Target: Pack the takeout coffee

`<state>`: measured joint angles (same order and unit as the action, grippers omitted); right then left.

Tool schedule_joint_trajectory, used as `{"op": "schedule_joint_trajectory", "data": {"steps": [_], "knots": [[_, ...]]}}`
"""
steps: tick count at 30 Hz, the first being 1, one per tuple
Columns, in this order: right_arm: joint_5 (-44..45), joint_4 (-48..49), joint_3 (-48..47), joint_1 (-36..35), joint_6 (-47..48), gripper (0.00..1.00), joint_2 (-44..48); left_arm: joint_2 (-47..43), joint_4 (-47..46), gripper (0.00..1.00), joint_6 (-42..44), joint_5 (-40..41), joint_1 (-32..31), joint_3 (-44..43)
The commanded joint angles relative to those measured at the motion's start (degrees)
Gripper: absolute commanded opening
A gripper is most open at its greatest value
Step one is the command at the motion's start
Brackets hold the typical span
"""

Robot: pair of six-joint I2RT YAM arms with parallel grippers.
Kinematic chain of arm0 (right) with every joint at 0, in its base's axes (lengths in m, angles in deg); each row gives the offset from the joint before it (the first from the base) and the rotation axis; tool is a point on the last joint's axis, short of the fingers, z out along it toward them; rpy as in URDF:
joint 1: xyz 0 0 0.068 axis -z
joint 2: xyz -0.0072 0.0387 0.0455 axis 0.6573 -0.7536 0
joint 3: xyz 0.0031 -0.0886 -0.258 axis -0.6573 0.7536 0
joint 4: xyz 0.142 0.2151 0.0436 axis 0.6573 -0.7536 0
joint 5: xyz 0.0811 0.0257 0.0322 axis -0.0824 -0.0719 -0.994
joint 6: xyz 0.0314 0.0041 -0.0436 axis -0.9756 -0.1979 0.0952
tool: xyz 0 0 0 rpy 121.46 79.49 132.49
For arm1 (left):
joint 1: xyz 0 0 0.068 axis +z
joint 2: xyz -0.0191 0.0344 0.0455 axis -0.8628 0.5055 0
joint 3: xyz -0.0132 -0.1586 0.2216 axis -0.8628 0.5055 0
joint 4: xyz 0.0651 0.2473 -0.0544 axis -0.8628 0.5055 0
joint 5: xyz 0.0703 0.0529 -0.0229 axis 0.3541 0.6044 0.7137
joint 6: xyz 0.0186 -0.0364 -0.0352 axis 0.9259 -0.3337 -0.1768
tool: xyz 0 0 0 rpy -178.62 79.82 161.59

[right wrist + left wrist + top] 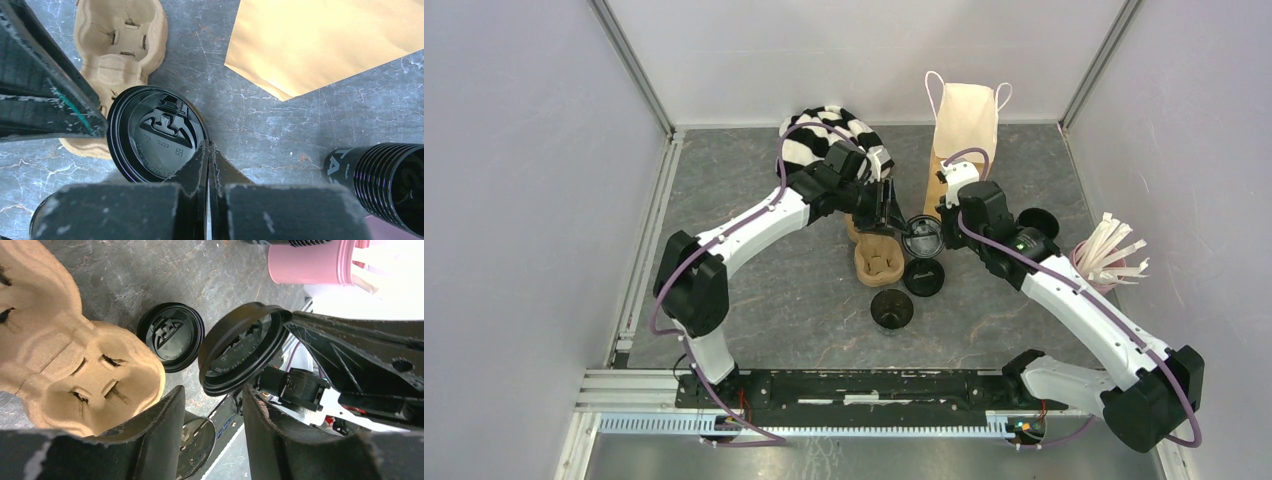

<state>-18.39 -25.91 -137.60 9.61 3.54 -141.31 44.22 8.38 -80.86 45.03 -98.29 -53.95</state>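
right end effector (209, 150) pinches a black lid (157, 132); left end effector (212, 392) half open, holding nothing; pink cup (310, 262) holds white sticks (1116, 250).

Black lid (155, 135) at the right fingers (150, 210); tan moulded carrier (120, 45) beyond it; golden-brown bag (330, 40) ahead; black ribbed cup (385, 175) right of the fingers; pink cup (312, 262); black-and-white striped cloth (834, 135); grey, white-veined surface (280, 120).

Both arms reached inward toward the cardboard carrier (879, 262), the left gripper (888, 212) poised over its far end, jaws parted and empty, the right gripper (208, 155) beside it, pinching a black lid (150, 135).
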Motion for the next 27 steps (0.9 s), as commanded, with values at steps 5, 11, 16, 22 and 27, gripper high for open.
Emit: {"op": "schedule_joint_trajectory", "data": {"steps": [5,11,16,22,27], "knots": [[-0.94,0.83,-1.93,0.18,-0.67,0.00,1.53,2.35,-0.56,0.45,-2.90,4.13,-2.11,-4.65],[-1.20,0.93,-1.91,0.18,-0.46,0.00,2.08,3.45,-0.35,0.32,-3.70,4.84,-2.68,-4.73],[-1.90,0.87,-2.00,0.14,-0.08,0.00,2.09,3.49,-0.35,0.26,-4.14,5.95,-3.33,-4.66],[-2.18,0.09,-2.55,0.17,1.43,0.00,2.53,3.47,-0.12,0.05,-4.52,7.42,-3.62,-4.66],[-4.08,-3.66,-7.55,0.08,3.26,0.29,1.68,1.42,0.14,0.02,-2.48,7.38,-3.26,-5.49]]}}
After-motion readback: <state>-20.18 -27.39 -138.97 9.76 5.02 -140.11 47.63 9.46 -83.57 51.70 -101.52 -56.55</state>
